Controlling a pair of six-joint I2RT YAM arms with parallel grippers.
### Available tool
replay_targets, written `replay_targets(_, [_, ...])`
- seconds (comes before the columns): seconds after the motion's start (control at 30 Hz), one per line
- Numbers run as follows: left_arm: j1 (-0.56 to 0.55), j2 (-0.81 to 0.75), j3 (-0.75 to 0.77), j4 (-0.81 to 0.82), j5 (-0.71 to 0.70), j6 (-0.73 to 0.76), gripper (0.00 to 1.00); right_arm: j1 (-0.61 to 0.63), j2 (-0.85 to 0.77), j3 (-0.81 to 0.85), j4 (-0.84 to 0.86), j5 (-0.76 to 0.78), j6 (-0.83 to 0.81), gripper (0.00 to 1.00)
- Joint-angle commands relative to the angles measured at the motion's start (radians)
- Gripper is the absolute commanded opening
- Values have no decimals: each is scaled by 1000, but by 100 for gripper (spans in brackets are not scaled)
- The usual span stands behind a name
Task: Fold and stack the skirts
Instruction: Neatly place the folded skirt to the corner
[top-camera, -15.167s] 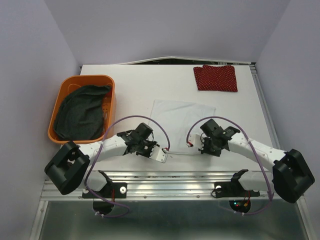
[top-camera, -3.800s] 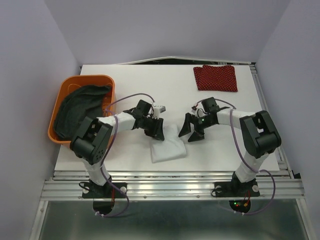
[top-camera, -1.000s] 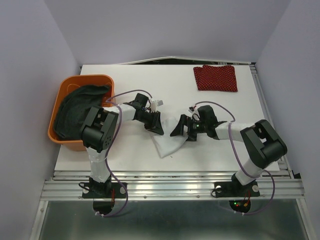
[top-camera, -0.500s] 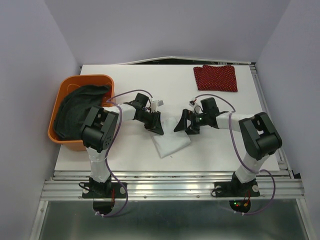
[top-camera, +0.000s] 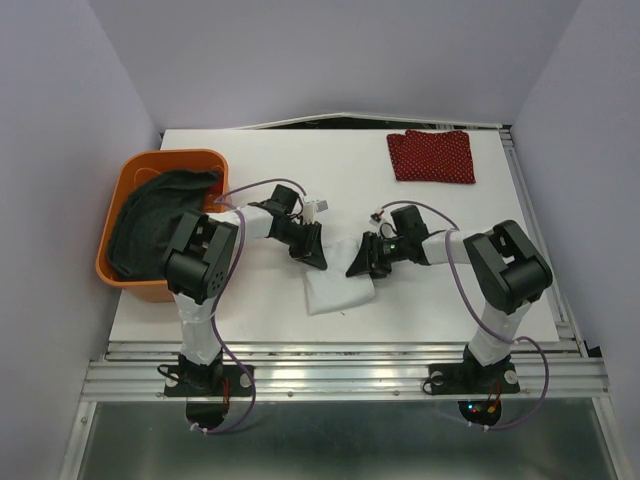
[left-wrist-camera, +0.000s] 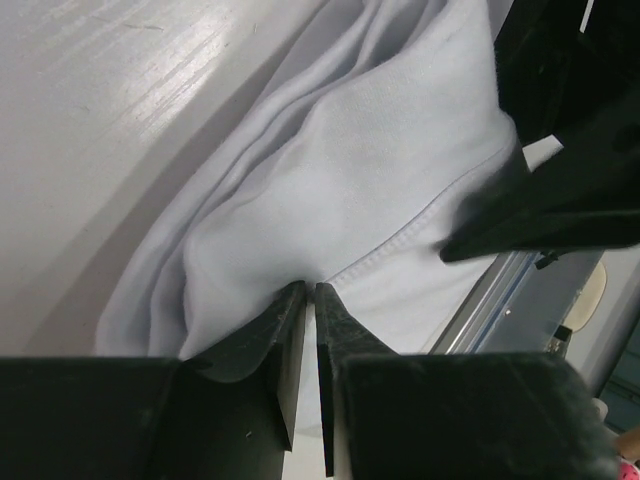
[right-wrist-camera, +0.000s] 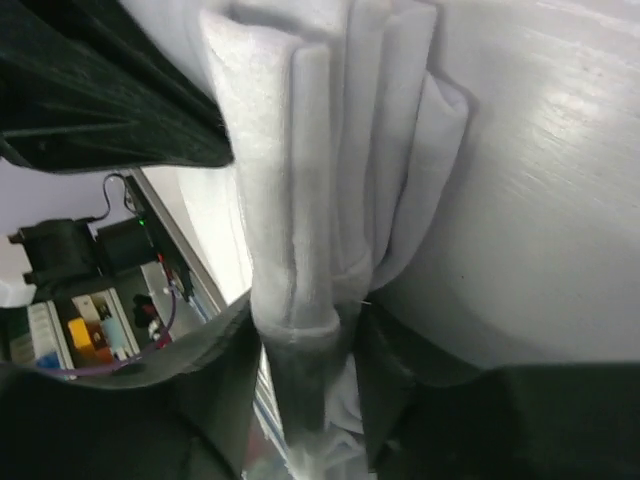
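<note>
- The white skirt (top-camera: 338, 288) lies rumpled and part-folded at the middle of the bench (top-camera: 270, 165), between the two arms.
- The left fingers (top-camera: 316, 258) are pressed almost together on a thin fold at its far edge. The right fingers (top-camera: 357, 267) are clamped round a thick bunch of several layers.
- We judge the cloth light, limp and quick to crease. It droops and slides wherever it is not held, so the layers could shift apart.
- We would hold it at a hem or corner with both arms, well apart, so that the edge stays taut. The stitched hem in the left wrist view looks the firmest place.
- The red skirt (top-camera: 431, 156) sits folded flat at the far right corner. The dark grey skirt (top-camera: 160, 225) is heaped in the orange basket (top-camera: 170, 157) on the left; it is bulkier and probably heavier.
- We can read no brand, label or writing in any view.
</note>
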Motion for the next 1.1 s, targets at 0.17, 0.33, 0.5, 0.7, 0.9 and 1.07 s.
replay_targets(0.17, [21,0,41,-41,-189,83,25,-22,-52,-16,-24,205,8,22])
replay_targets(0.33, [22,-170,62,-24,-282,131,56,-31,-75,42,-43,275,-105,1])
replay_targets(0.5, [22,-344,140,-49,-448,219,72,-31,-104,187,-206,383,-288,1])
replay_targets(0.7, [22,-537,148,-40,-560,308,91,-60,-105,354,-313,495,-515,1])
replay_targets(0.9, [22,-640,87,-21,-595,344,99,-148,-2,576,-378,492,-707,1])
replay_targets(1.07, [22,-657,65,-37,-563,364,99,-211,138,790,-404,463,-804,1])
